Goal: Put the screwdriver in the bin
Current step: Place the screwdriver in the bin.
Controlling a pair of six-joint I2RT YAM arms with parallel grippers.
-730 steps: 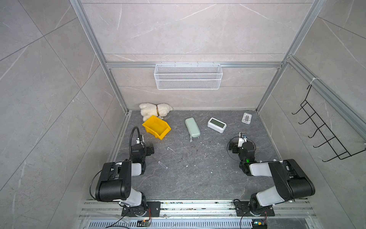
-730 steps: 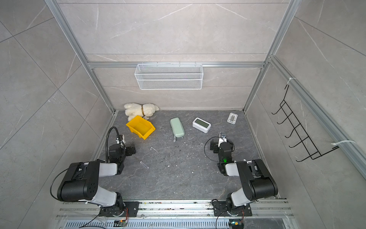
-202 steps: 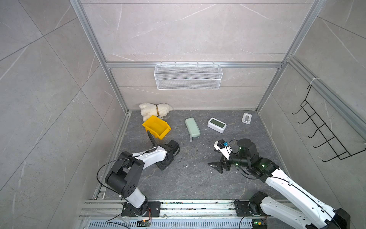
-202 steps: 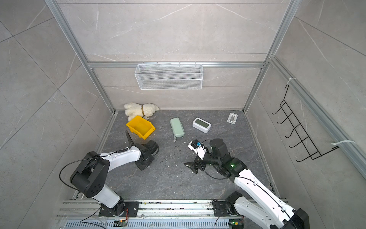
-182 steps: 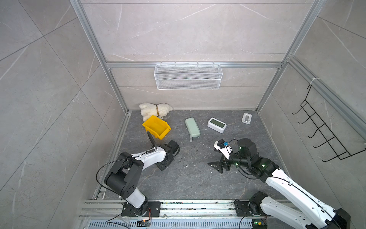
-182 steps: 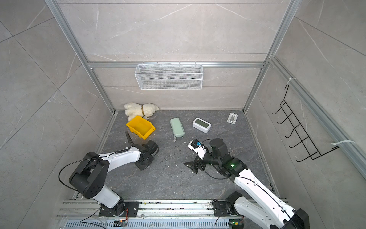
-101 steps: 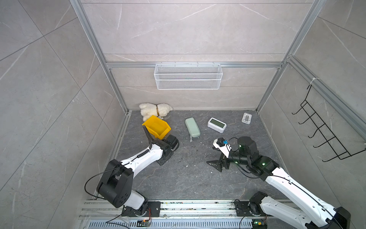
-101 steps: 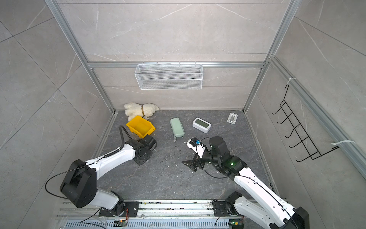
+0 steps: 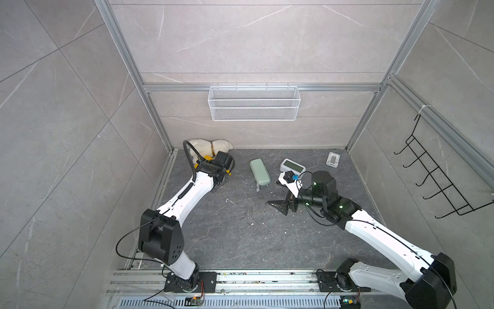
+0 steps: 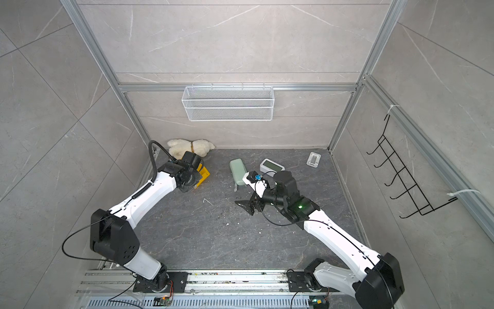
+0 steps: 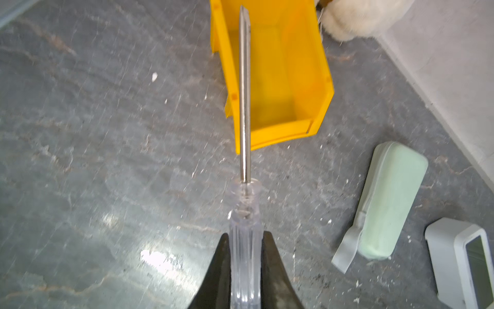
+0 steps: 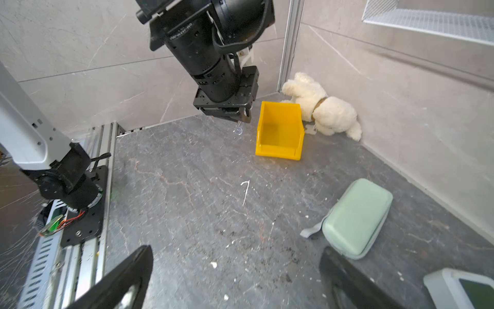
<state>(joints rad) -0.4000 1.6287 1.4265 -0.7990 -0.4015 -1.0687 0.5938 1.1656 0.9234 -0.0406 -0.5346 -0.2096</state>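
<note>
Left wrist view shows the left gripper [image 11: 245, 236] pinching the clear handle of the one screwdriver [image 11: 244, 107], its shaft reaching over a wall of the single yellow bin [image 11: 283, 133], while the right gripper [image 12: 235, 254] hangs spread wide near one green case [image 12: 358, 216].

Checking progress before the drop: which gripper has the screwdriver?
The left gripper, shut on the screwdriver near the bin; the right gripper is open and empty.

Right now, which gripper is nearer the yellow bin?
Left. The left gripper, shut on the screwdriver, hangs at the bin; the right gripper is open mid-table, farther off.
</note>
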